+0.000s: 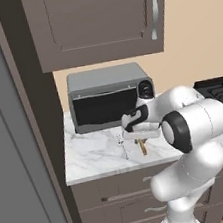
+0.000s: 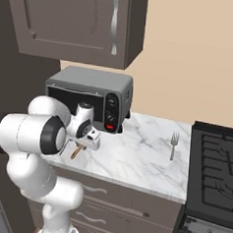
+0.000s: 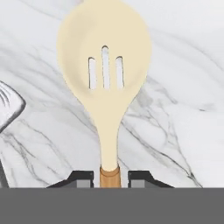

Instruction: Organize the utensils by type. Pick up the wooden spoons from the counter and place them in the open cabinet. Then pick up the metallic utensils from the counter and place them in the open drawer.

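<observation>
gripper | fingers straddle the spoon neck on the counter, contact unclear | bowl ahead of tips | risk: grip so near the bowl lets the handle droop or twist on lifting

We count one wooden spoon ahead of the gripper. Beside it lies one metal utensil. Farther off rests one fork.
</observation>
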You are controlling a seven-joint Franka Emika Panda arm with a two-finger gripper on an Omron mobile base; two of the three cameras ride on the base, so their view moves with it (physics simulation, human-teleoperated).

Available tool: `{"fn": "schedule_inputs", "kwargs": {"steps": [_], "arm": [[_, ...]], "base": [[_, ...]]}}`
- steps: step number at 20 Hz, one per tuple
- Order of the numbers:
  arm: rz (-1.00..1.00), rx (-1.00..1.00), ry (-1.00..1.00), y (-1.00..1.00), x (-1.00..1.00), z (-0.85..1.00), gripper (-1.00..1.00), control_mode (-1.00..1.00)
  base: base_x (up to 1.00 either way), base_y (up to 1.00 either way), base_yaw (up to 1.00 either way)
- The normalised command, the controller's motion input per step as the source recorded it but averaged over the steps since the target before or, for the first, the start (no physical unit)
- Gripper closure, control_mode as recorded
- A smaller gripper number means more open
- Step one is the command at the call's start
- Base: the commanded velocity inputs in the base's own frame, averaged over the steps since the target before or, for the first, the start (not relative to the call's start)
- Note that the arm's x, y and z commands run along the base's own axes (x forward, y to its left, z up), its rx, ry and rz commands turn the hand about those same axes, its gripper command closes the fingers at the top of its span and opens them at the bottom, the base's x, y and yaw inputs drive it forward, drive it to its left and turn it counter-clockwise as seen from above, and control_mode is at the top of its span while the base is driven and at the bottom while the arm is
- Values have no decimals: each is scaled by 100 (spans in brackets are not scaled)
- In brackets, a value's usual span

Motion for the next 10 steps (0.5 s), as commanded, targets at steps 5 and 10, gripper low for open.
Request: {"fn": "schedule_inputs", "kwargs": {"steps": [5,10], "arm": [[0,13,-2,-3,-29,75,100,-100],[1,5,-2,0,-36,80,100,-100]], "base": [[0,0,0],[0,0,0]]}}
